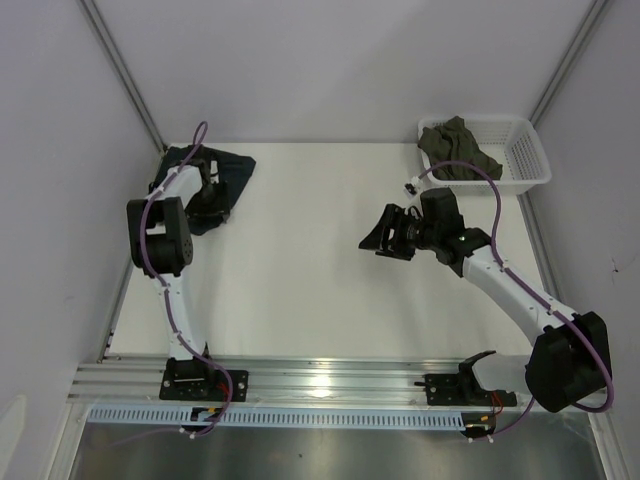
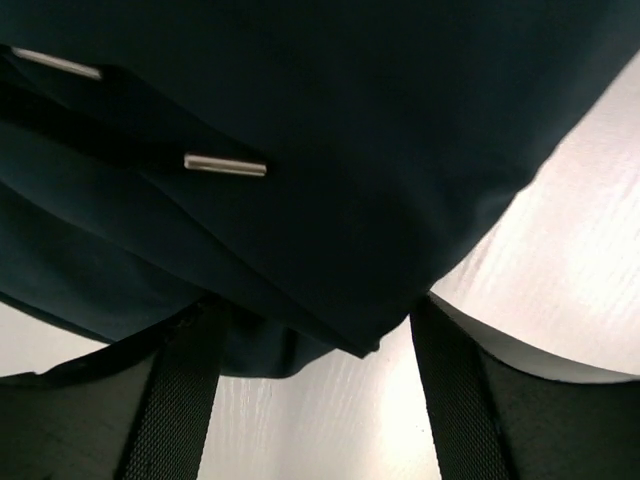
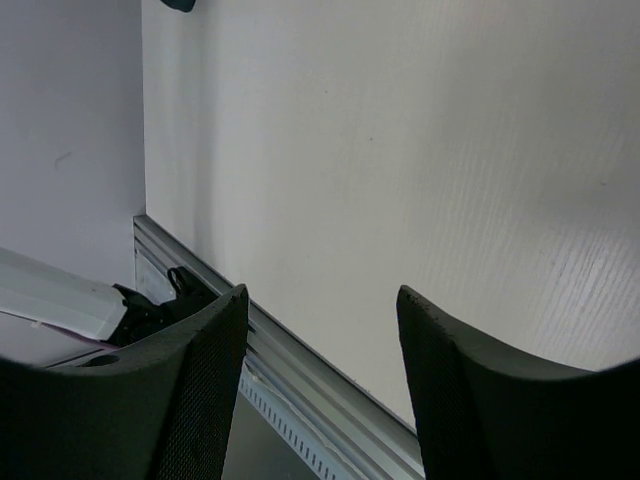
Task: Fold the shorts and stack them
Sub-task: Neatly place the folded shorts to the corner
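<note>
The left hand (image 1: 212, 203) hangs low over the shorts (image 1: 228, 168) in the far left corner of the tabletop (image 1: 320, 270). Its fingers (image 2: 175, 390) are spread wide, and a folded edge of the dark teal cloth droops into the gap between them without being pinched. In the left wrist view two silvery cord tips (image 2: 225, 165) lie on the fabric just beyond the fingers, on thin black cords. The shorts sit as a crumpled, roughly triangular heap, partly covered by the left arm, so neither the long axis nor the way the waist points can be told.

The right hand (image 1: 385, 240) is held above bare tabletop right of centre, well apart from the shorts, its jaws wide and holding nothing. Behind it, in the far right corner, stands a white basket (image 1: 530, 165) with an olive-green garment (image 1: 455, 150) bunched in its left end. An aluminium rail (image 1: 330, 380) runs along the near edge.
</note>
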Action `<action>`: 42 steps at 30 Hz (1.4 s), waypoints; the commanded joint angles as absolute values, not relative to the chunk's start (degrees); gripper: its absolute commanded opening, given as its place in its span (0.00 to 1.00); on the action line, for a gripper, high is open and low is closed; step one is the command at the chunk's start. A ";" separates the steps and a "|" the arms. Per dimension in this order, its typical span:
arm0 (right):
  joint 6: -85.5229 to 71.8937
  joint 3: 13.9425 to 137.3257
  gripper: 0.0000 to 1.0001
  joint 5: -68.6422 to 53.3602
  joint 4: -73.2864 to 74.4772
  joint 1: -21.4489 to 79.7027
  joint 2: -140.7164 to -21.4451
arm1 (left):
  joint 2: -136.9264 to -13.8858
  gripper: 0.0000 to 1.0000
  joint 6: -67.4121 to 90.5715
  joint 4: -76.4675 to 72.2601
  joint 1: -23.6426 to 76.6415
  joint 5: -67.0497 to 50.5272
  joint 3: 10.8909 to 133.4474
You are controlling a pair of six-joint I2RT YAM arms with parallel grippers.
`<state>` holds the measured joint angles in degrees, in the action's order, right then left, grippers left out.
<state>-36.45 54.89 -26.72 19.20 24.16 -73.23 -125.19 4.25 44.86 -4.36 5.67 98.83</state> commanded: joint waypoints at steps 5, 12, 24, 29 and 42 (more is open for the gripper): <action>-37.09 54.49 0.63 -26.19 17.05 24.26 -73.21 | -127.35 0.51 5.62 43.59 -4.83 2.99 101.07; -37.18 54.67 0.63 -26.10 17.05 24.26 -73.48 | -131.04 0.42 8.78 43.51 -4.75 0.44 105.64; -36.48 54.67 0.63 -26.02 18.19 23.29 -73.04 | -141.93 0.43 16.08 47.63 -5.62 -2.64 124.52; -35.51 54.76 0.64 -26.02 18.63 22.59 -72.86 | -142.56 0.55 16.44 47.37 -7.29 -3.17 127.35; -28.83 56.51 0.71 -24.26 19.87 18.29 -68.65 | -114.81 0.99 17.05 39.47 -4.49 -3.17 105.67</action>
<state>-32.51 54.52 -25.65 20.03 19.64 -72.16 -127.13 15.70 42.46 -6.02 -3.29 110.65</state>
